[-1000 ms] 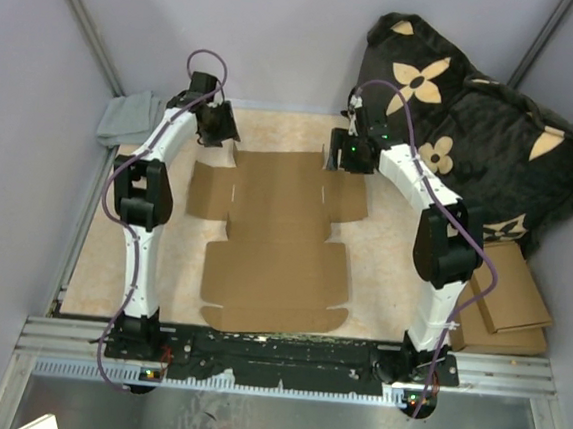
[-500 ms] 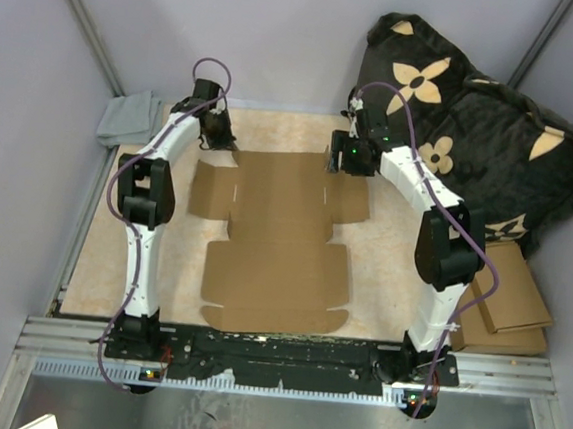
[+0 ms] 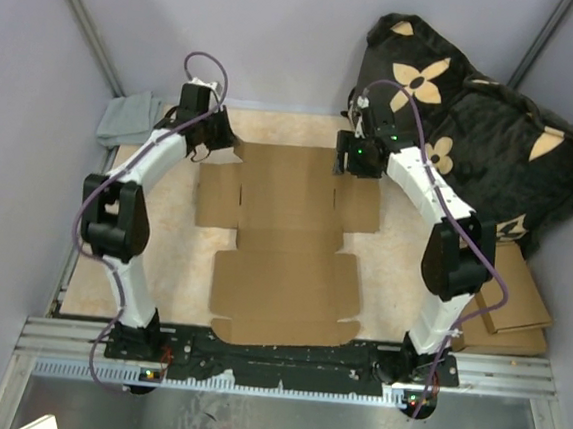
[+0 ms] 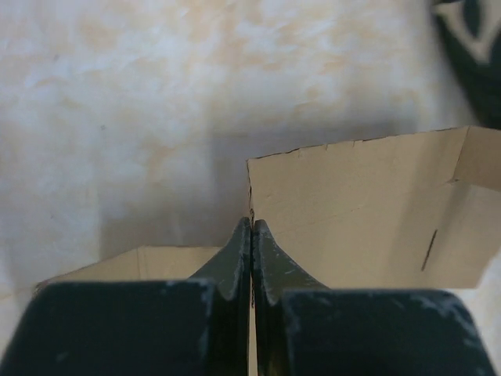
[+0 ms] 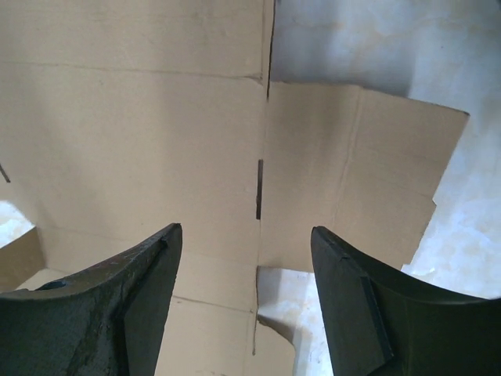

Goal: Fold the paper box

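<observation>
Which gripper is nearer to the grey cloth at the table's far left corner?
Left. The left gripper is at the far left corner of the paper box, just right of the grey cloth; the right gripper is across the box, at its far right corner.

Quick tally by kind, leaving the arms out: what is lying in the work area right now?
unfolded box: 1
pile of spare cardboard: 1
grey cloth: 1
black flowered cushion: 1
Total: 4

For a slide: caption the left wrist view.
Left pincer shut on a flap edge of the paper box, marbled table behind.
</observation>
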Available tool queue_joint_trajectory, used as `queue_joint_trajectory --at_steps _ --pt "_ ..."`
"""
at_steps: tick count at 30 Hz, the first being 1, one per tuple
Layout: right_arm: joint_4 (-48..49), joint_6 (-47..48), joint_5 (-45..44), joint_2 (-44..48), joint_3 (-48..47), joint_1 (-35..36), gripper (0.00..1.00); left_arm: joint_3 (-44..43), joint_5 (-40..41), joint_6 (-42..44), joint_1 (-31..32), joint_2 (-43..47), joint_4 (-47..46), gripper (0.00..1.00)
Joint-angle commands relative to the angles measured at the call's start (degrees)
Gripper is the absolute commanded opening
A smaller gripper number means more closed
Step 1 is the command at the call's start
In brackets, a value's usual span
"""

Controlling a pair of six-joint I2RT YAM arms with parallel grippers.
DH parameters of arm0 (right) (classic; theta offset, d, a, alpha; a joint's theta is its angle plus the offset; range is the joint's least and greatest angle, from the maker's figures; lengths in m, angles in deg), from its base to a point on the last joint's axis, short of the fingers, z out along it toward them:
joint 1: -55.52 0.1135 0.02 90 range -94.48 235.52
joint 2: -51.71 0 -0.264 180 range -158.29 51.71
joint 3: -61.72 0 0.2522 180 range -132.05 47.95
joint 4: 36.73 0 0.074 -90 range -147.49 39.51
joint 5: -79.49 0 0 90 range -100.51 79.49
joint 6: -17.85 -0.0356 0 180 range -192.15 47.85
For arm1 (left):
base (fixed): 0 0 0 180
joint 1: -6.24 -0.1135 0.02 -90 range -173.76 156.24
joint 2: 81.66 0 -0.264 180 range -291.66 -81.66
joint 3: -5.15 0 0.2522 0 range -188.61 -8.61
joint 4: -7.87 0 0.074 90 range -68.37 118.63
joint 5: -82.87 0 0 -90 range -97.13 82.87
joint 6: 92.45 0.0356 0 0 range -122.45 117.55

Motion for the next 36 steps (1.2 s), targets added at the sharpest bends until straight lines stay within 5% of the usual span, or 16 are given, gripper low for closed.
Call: queue_joint_trajectory --at_steps 1,11,22,36 --pt "-1.12 1.10 -0.91 8.14 -1.99 0.16 0.67 6.13 -0.06 3.26 2.71 10.78 -13.09 0.00" --pt "-3.15 1.91 -3.36 19.68 1.17 0.17 0.68 26.44 10.58 12.33 9.61 27.63 -29.34 0.00" --pt "-7.09 2.23 -3.05 22.77 3.63 0.16 0.65 51.52 12.28 15.84 12.23 45.43 -53.25 0.00" --pt "-9.17 3.49 2.47 22.07 -0.01 0.16 0.51 59.39 4.75 21.31 14.15 52.97 -60.78 0.00"
